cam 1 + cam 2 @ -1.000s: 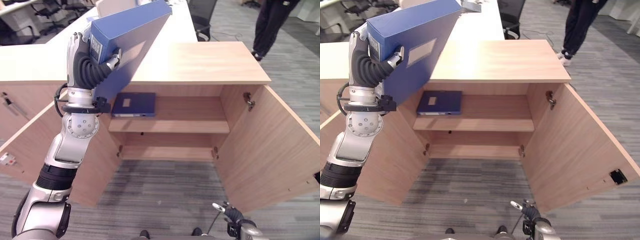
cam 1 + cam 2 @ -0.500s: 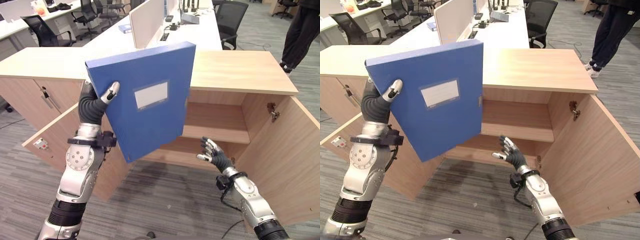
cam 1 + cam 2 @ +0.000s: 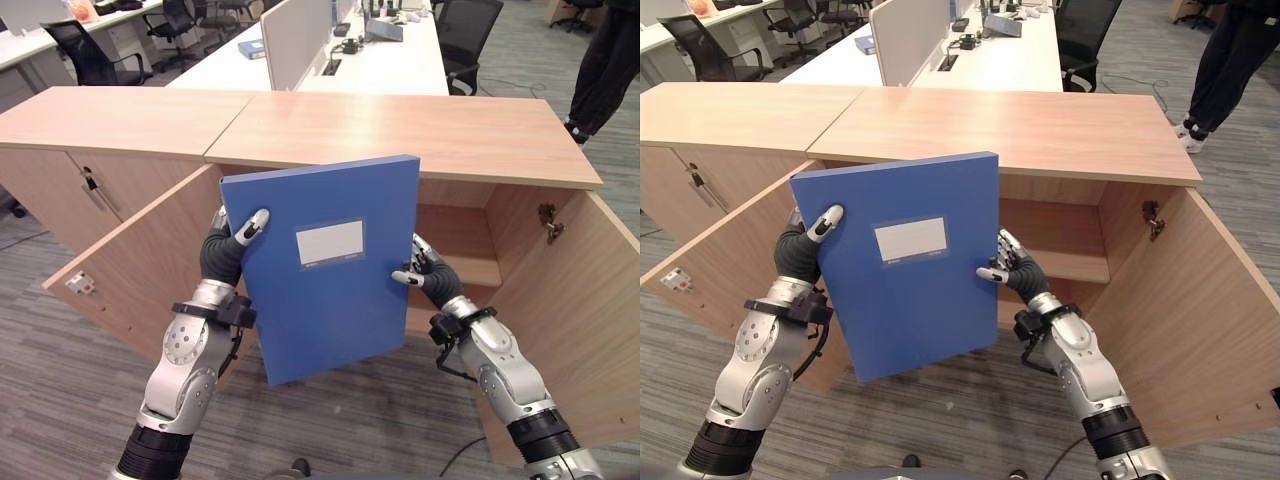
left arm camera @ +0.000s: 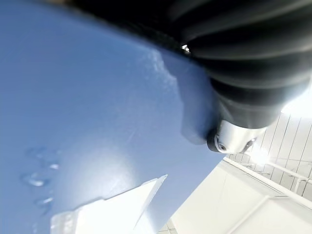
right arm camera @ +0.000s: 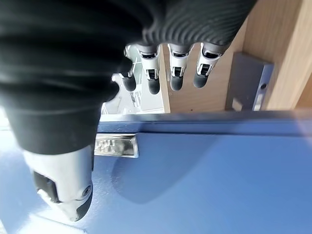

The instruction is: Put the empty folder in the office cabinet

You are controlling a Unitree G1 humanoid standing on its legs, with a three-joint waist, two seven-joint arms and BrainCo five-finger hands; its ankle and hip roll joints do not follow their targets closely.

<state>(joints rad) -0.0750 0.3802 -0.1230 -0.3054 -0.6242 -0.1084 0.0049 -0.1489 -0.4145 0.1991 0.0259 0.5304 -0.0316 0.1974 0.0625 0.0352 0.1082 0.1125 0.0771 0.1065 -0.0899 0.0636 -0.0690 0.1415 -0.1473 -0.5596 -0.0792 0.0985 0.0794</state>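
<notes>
1. The left hand is clamping the blue folder at its 9 o'clock edge, thumb curling over the front face.
2. The right hand is touching the folder's 3 o'clock edge, thumb on the face, fingers fairly straight and spread behind.
3. The folder is standing upright before the open cabinet, hiding its shelf.
4. Half a second ago the right hand was hovering apart from the folder; it is now touching it, and the folder is sitting lower.

I've got both arms raised in front of me, forearms angled upward and inward. My left hand grips the folder's left edge, thumb laid across its front face. My right hand is at the right edge, thumb on the front, fingers extended behind.
</notes>
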